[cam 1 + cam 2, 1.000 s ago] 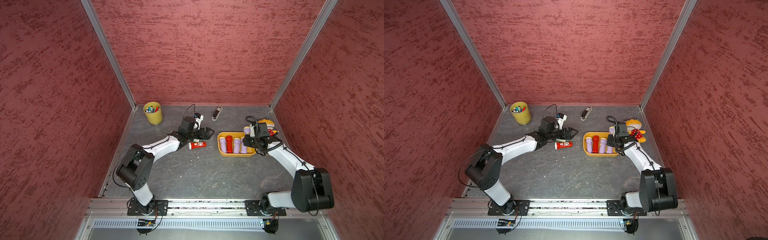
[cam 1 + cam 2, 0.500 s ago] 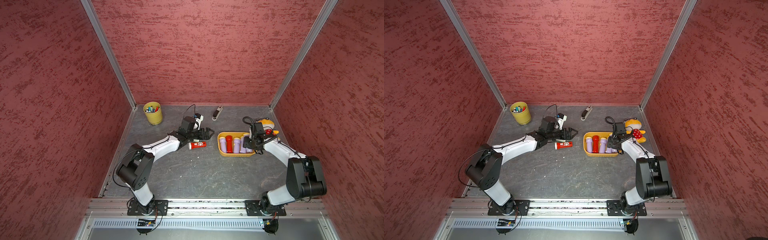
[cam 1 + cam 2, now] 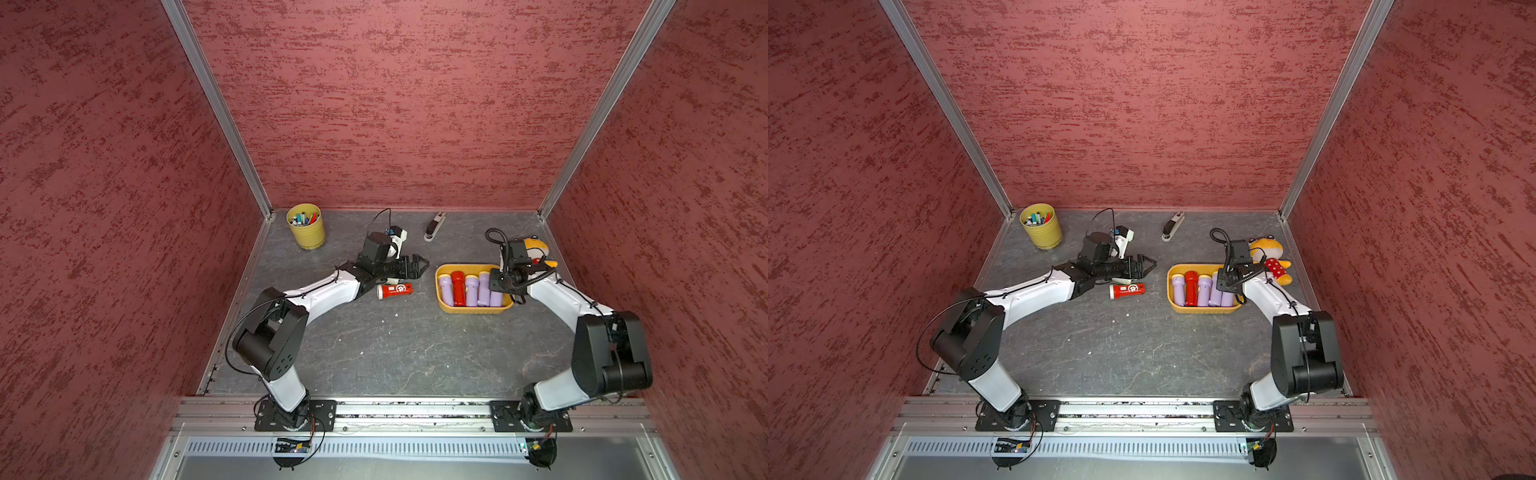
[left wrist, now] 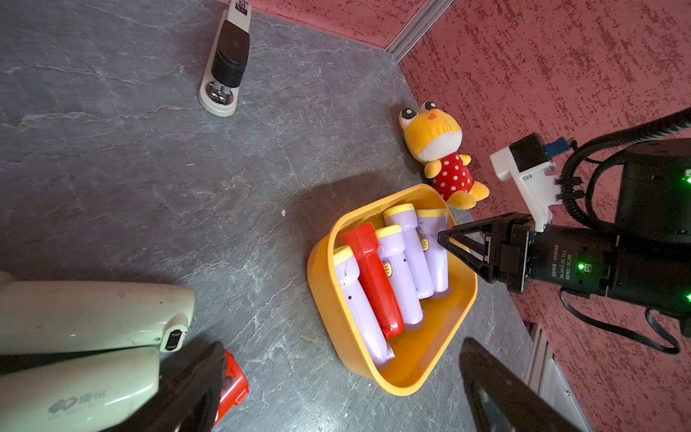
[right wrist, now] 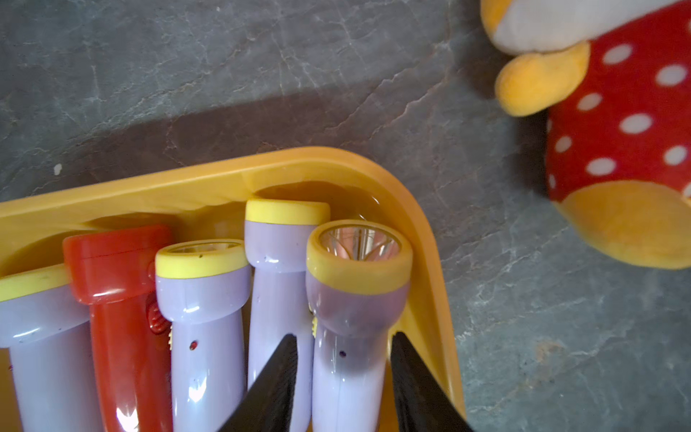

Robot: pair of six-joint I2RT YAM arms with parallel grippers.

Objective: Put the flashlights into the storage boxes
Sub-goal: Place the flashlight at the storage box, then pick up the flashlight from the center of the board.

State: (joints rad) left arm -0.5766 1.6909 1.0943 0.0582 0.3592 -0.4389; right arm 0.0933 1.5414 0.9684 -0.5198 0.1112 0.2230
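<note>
The red flashlight lies on the table left of the orange tub. Just beyond it the left gripper hangs with jaws spread, empty. The right gripper straddles a lilac flashlight at the tub's right end. Probably light, stiff, slick: grip the narrow barrel.

Two top cameras sit side by side, high above the front rail, looking down toward the back wall; both take in the whole table. My left wrist camera looks past my left fingers at the orange tub, fairly near. My right wrist camera hangs close over that tub's corner, the lilac flashlight between my right fingers.
</note>
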